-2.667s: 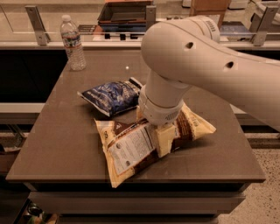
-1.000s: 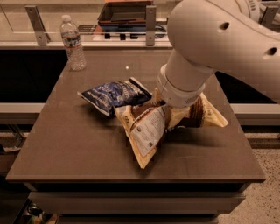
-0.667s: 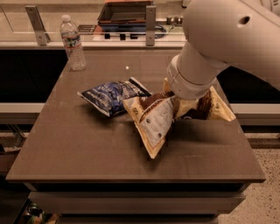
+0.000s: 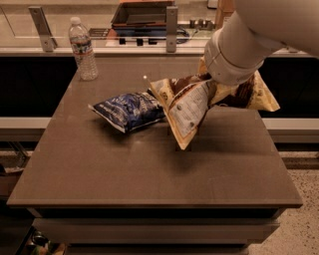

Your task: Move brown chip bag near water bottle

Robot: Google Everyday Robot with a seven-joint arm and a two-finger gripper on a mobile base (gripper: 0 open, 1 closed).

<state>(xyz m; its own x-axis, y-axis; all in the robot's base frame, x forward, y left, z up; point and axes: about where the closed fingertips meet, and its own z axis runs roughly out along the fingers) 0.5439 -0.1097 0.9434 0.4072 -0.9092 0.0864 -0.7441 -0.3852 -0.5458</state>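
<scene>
The brown chip bag [image 4: 188, 108], dark brown and cream-yellow with a white label panel, hangs tilted in the air above the right middle of the table, its lower corner just over the surface. My gripper [image 4: 215, 89] is shut on the bag's upper part and is mostly hidden under my large white wrist [image 4: 234, 55]. The water bottle [image 4: 82, 50], clear with a white cap, stands upright at the table's far left corner, well to the left of the bag.
A dark blue chip bag [image 4: 128, 110] lies flat on the brown table [image 4: 124, 169], just left of the held bag and between it and the bottle. A counter with a rail and a dark tray [image 4: 144, 15] runs behind the table.
The brown chip bag has been lifted off the table and carried up and to the right with my arm. The blue bag and the bottle have not moved.
</scene>
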